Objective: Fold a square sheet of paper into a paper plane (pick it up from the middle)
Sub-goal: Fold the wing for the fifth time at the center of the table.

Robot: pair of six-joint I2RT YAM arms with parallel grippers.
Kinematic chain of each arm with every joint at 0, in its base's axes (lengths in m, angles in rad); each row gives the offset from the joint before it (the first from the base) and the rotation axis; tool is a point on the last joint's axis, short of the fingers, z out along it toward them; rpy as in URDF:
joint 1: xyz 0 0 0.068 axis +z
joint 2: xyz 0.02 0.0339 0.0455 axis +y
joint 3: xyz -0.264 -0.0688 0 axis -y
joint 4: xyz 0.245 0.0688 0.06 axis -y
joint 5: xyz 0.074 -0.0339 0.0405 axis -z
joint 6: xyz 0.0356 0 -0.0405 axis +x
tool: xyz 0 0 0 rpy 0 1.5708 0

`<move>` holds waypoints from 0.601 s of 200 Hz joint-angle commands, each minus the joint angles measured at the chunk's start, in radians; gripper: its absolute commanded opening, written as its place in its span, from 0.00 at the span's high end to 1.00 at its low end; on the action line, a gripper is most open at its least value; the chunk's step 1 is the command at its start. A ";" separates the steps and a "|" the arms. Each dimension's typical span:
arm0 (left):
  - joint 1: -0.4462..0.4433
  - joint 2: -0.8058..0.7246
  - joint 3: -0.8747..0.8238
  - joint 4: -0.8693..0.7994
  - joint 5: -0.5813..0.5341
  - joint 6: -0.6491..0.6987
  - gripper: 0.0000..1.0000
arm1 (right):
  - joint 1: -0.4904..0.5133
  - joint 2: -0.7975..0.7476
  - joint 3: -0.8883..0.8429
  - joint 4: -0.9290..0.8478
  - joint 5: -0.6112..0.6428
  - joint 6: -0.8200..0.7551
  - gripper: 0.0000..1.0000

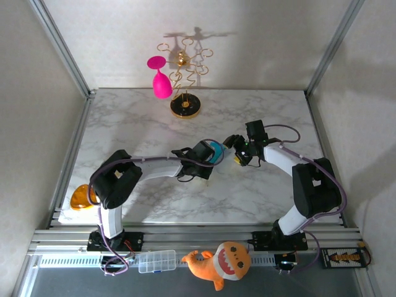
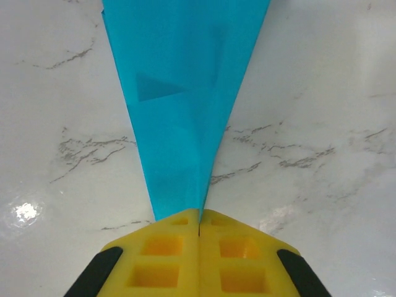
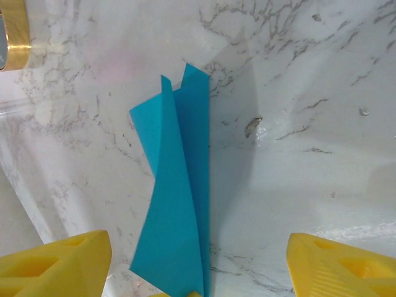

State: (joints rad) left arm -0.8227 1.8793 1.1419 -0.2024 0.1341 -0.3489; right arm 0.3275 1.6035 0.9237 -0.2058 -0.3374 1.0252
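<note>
The square sheet of paper is folded into a narrow turquoise paper plane [image 2: 185, 93]. It stands on edge above the marble table [image 1: 136, 124] near the middle. My left gripper [image 2: 199, 213] is shut on its pointed end, its yellow fingers [image 2: 161, 247] pressed together, and the wings fan out away from them. In the top view the plane [image 1: 216, 150] shows as a small blue patch between my left gripper [image 1: 213, 158] and my right gripper [image 1: 237, 153]. In the right wrist view my right gripper [image 3: 198, 247] is open, one yellow finger [image 3: 55, 260] on each side of the plane [image 3: 179, 204], touching nothing.
A gold stand [image 1: 185, 106] stands at the back of the table with a pink goblet [image 1: 161, 80] hanging on it; its base [image 3: 15, 34] shows in the right wrist view. An orange plush toy [image 1: 221, 263] and a clear box [image 1: 157, 261] lie on the front rail.
</note>
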 commanded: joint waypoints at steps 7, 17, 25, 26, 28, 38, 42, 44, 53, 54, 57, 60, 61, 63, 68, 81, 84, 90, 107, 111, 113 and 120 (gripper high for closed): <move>0.047 -0.035 -0.052 0.070 0.225 -0.084 1.00 | -0.008 -0.041 -0.008 0.048 -0.018 -0.068 0.27; 0.061 -0.034 -0.070 0.102 0.269 -0.108 1.00 | -0.008 -0.050 -0.027 0.091 -0.035 -0.098 0.29; 0.071 -0.033 -0.082 0.122 0.298 -0.123 1.00 | -0.008 -0.060 -0.047 0.128 -0.048 -0.119 0.30; 0.072 -0.032 -0.083 0.125 0.302 -0.125 1.00 | -0.008 -0.061 -0.050 0.133 -0.049 -0.122 0.31; 0.074 -0.031 -0.085 0.130 0.308 -0.129 1.00 | -0.008 -0.064 -0.055 0.144 -0.055 -0.129 0.31; 0.082 -0.027 -0.097 0.153 0.336 -0.146 1.00 | -0.008 -0.074 -0.080 0.189 -0.066 -0.151 0.33; 0.084 -0.024 -0.101 0.161 0.346 -0.155 1.00 | -0.008 -0.078 -0.090 0.204 -0.071 -0.155 0.33; 0.086 -0.022 -0.103 0.166 0.350 -0.158 1.00 | -0.008 -0.078 -0.095 0.210 -0.073 -0.161 0.33; 0.092 -0.018 -0.112 0.187 0.372 -0.177 1.00 | -0.008 -0.082 -0.112 0.247 -0.086 -0.177 0.35; 0.093 -0.017 -0.112 0.189 0.374 -0.178 1.00 | -0.008 -0.082 -0.114 0.249 -0.087 -0.179 0.35; 0.095 -0.016 -0.117 0.196 0.380 -0.183 1.00 | -0.008 -0.082 -0.119 0.258 -0.090 -0.181 0.35; 0.096 -0.016 -0.121 0.200 0.384 -0.186 1.00 | -0.009 -0.080 -0.124 0.266 -0.095 -0.184 0.36; 0.097 -0.015 -0.122 0.202 0.386 -0.186 1.00 | -0.009 -0.080 -0.126 0.269 -0.097 -0.185 0.36; 0.098 -0.014 -0.124 0.205 0.390 -0.189 1.00 | -0.008 -0.079 -0.128 0.274 -0.101 -0.187 0.37; 0.101 -0.014 -0.129 0.214 0.398 -0.195 1.00 | -0.008 -0.077 -0.136 0.293 -0.116 -0.192 0.38; 0.112 -0.014 -0.143 0.239 0.421 -0.210 1.00 | -0.007 -0.069 -0.156 0.337 -0.152 -0.206 0.41; 0.115 -0.014 -0.146 0.245 0.428 -0.213 1.00 | -0.008 -0.066 -0.159 0.345 -0.160 -0.209 0.42; 0.121 -0.014 -0.154 0.261 0.441 -0.223 1.00 | -0.007 -0.060 -0.165 0.361 -0.181 -0.222 0.43; 0.137 -0.013 -0.173 0.294 0.469 -0.248 1.00 | -0.005 -0.046 -0.176 0.392 -0.212 -0.258 0.47; 0.141 -0.011 -0.176 0.301 0.473 -0.253 1.00 | -0.004 -0.040 -0.179 0.398 -0.219 -0.266 0.48; 0.141 -0.011 -0.178 0.304 0.475 -0.256 1.00 | -0.004 -0.037 -0.181 0.401 -0.222 -0.269 0.49; 0.146 -0.008 -0.186 0.321 0.483 -0.270 1.00 | -0.001 -0.027 -0.186 0.414 -0.235 -0.279 0.51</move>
State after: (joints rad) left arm -0.6991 1.8690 0.9855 0.0410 0.5488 -0.5591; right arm 0.3248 1.5452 0.7589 0.1169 -0.4965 0.8177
